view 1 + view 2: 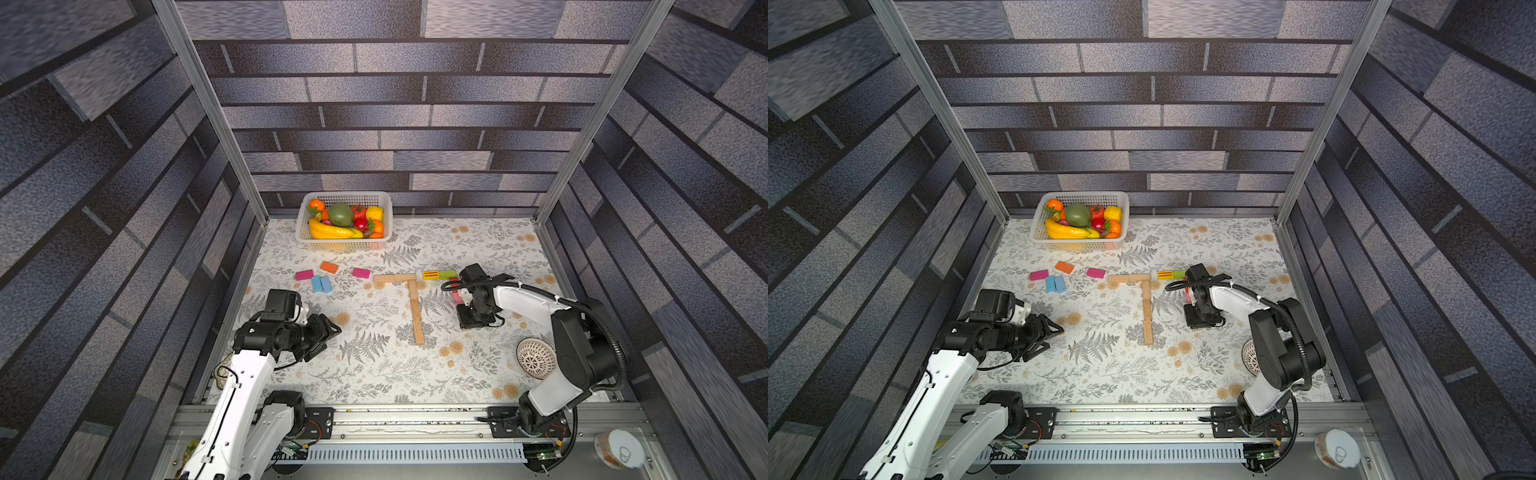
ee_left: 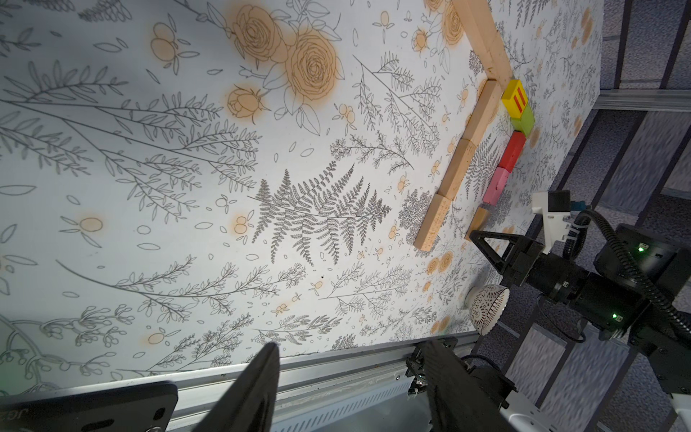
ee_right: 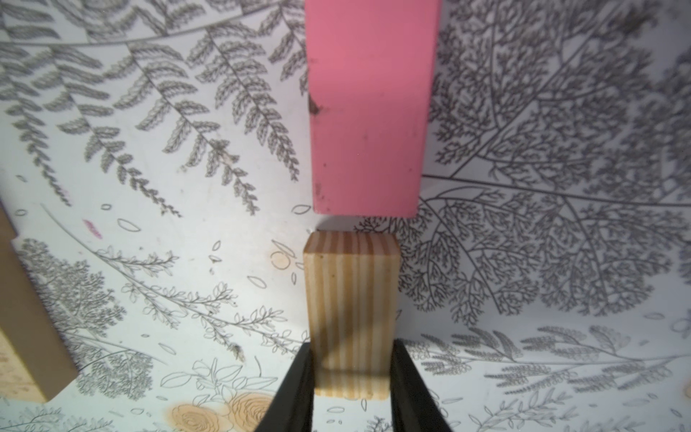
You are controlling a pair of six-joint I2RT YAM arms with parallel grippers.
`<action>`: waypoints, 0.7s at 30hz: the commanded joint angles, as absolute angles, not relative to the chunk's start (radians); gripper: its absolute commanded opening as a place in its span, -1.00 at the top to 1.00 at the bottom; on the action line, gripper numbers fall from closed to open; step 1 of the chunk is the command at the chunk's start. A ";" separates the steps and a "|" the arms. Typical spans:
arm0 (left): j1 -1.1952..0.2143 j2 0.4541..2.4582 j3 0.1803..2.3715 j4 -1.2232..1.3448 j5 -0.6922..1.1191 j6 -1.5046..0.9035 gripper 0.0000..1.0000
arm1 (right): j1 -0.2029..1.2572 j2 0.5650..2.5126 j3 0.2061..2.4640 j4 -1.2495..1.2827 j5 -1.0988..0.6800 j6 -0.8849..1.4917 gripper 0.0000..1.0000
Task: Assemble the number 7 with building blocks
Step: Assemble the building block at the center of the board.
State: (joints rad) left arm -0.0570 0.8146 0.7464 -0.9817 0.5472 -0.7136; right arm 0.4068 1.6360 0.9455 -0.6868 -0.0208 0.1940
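The number 7 (image 1: 411, 291) lies mid-table as tan building blocks: a short bar with a long stem (image 1: 1147, 316) running toward the front. Just right of it, a yellow striped block (image 1: 432, 274), a green block (image 1: 448, 274), a red block (image 2: 512, 151) and a pink block (image 3: 370, 112) lie in a bent line. My right gripper (image 3: 351, 374) is shut on a tan block (image 3: 351, 310), end to end with the pink one across a thin gap. In the top views the arm hides that block. My left gripper (image 1: 332, 332) hovers open and empty at the front left.
Loose magenta (image 1: 304, 274), orange (image 1: 328, 267), blue (image 1: 322, 284) and magenta (image 1: 361, 273) blocks lie at the back left. A white basket (image 1: 345, 194) of toy fruit stands against the back wall. A patterned white bowl (image 1: 536, 357) sits front right by the right arm.
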 commanded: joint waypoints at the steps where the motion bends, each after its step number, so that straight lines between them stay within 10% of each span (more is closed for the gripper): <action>1: -0.054 0.821 0.744 -0.999 0.553 -0.690 -0.28 | 0.397 1.669 0.945 -0.668 -0.019 0.206 0.46; 21: -0.054 0.844 0.761 -0.994 0.546 -0.687 -0.29 | 0.389 1.694 0.956 -0.653 -0.031 0.208 0.43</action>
